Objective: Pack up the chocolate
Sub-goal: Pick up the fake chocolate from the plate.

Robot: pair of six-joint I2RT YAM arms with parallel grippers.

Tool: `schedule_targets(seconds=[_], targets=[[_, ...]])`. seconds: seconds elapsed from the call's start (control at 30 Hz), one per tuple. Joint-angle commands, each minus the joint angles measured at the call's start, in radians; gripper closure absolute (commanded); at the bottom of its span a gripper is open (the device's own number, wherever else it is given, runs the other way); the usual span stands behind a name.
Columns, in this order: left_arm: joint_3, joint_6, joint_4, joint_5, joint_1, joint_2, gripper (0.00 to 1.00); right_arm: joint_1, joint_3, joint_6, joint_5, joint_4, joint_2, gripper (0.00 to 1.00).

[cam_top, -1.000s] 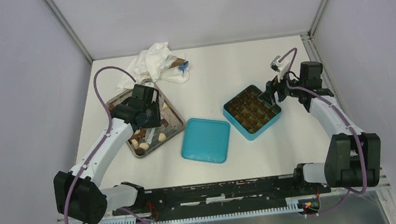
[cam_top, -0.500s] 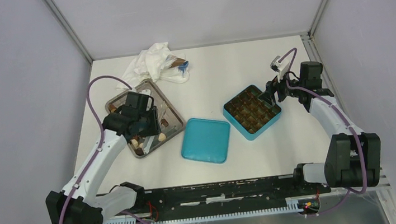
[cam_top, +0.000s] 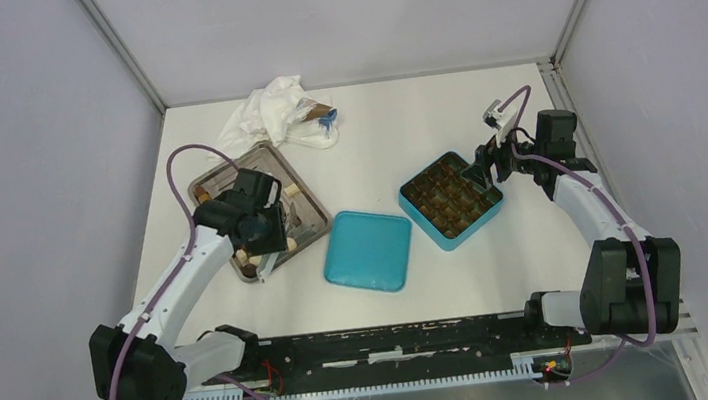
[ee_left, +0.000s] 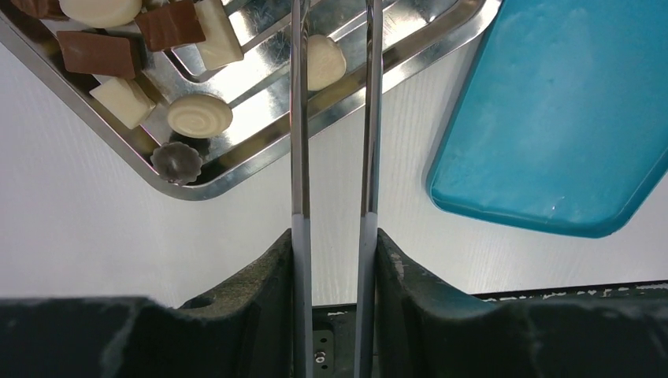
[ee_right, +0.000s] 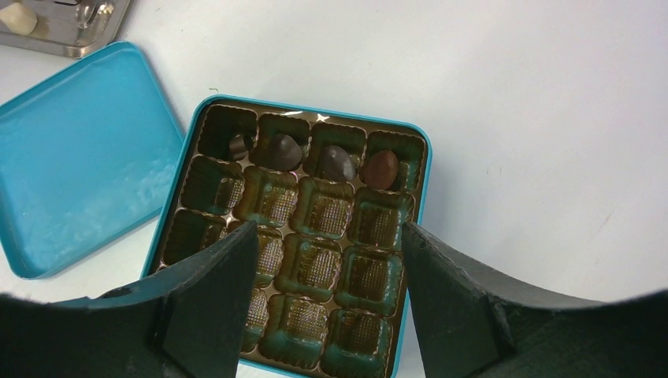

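Most of the chocolate (ee_left: 199,116) is in a metal tray (ee_left: 236,169) on the left side of the counter (cam_top: 402,124). It's a mix of cream-white, mid-brown and dark pieces, bunched in the tray's near corner. From the left wrist you can pick out a cream swirl disc, a dark fluted one right by the rim, and a couple of brown squares.

Four more pieces (ee_right: 337,161) are already in the teal box (ee_right: 325,211) over on the right. They fill the row along the top of the right wrist view, three dark and one reddish-brown. The other cups in the brown insert look bare, though the fingers hide a few of them. The box's lid (cam_top: 368,251) lies flat between tray and box, just beside both.

The left gripper (ee_left: 331,236) has its fingers clamped on a pair of metal tongs (ee_left: 298,118). The two blades run out over the tray's edge with a gap between them. One cream piece sits in that gap up against the left blade, but the tips are cut off so I can't tell if it's pinched.

The right gripper (ee_right: 327,236) hangs over the box with its fingers spread wide, nothing in them.

There's also a crumpled white plastic bag at the back of the counter, behind the tray.
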Motion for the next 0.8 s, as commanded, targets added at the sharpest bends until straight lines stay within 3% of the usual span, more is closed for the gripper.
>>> schedule_targets(seconds=[0.0, 0.53, 0.77], targets=[[0.000, -0.035, 0.025, 0.015, -0.002, 0.018, 0.57, -0.001, -0.003, -0.017, -0.024, 0.015, -0.005, 0.28], [0.021, -0.029, 0.064, 0.009, -0.003, 0.107, 0.57, -0.001, -0.002, -0.025, -0.027, 0.010, -0.005, 0.28], [0.024, -0.027, 0.066, 0.008, -0.006, 0.105, 0.67, -0.001, -0.002, -0.023, -0.027, 0.009, -0.006, 0.28]])
